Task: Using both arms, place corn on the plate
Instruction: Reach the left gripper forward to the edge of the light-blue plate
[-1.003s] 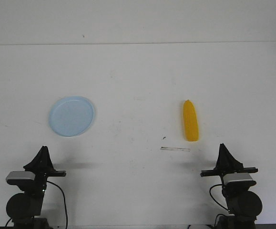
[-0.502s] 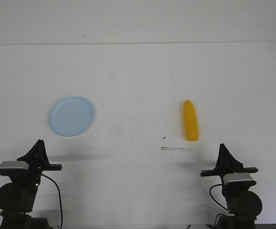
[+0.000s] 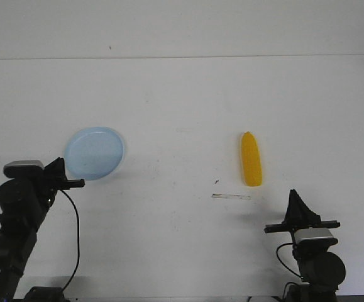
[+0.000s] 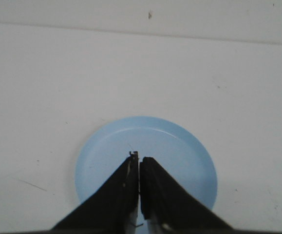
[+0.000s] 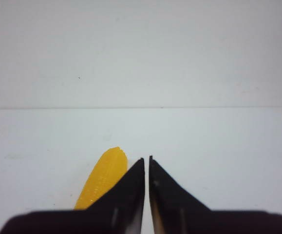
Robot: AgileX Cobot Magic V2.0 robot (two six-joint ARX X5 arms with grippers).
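Observation:
The yellow corn (image 3: 251, 159) lies on the white table right of centre, with its pointed tip away from me. The pale blue plate (image 3: 95, 153) lies left of centre and holds nothing. My left gripper (image 3: 61, 166) is shut and empty, raised at the plate's near left edge. In the left wrist view its tips (image 4: 139, 157) hang over the plate (image 4: 179, 146). My right gripper (image 3: 293, 196) is shut and empty, low near the front edge, in front of and right of the corn. In the right wrist view the corn (image 5: 103, 178) shows just beside the shut tips (image 5: 146, 159).
A thin grey strip (image 3: 231, 197) and a small dark speck (image 3: 216, 182) lie on the table just in front of the corn. The table's far edge (image 3: 182, 58) meets a white wall.
My left arm has lifted and moved forward from the front edge up to the plate's near left edge. The right arm, corn and plate have not moved.

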